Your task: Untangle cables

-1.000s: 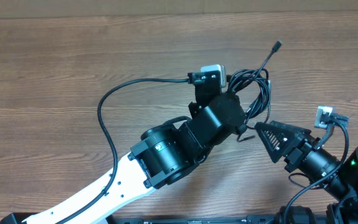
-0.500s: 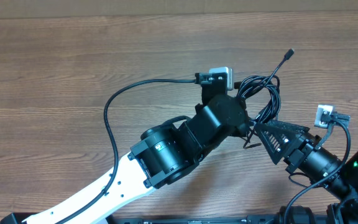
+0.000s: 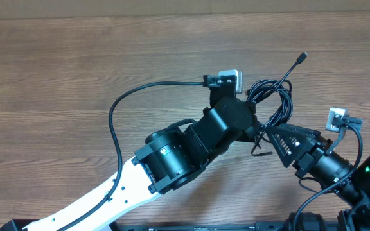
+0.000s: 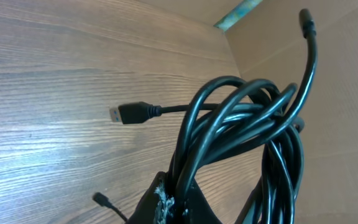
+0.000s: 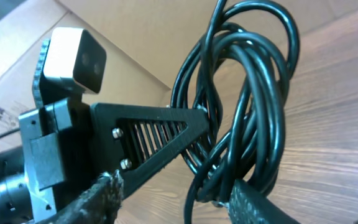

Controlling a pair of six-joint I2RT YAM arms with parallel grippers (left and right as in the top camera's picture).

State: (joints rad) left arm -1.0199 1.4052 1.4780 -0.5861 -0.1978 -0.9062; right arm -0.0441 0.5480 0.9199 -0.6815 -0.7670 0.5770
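Left wrist shows 1 cable bundle [image 4: 241, 118] with 3 plug ends [image 4: 126, 114].

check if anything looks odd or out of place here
The bundle of thin black cables is knotted into overlapping loops, pinched in the left pincer, with one stiff plug end poking out. Nothing looks damaged or spilled.

1. The left arm [image 3: 172, 160] reaches from the lower left to the centre of the overhead frame; the left gripper [image 4: 169, 208] is clamped tight on the cables [image 4: 241, 124].
2. The right arm [image 3: 331, 168] enters from the lower right; the right gripper [image 5: 179, 205] points up-left, its jaws standing partly apart.
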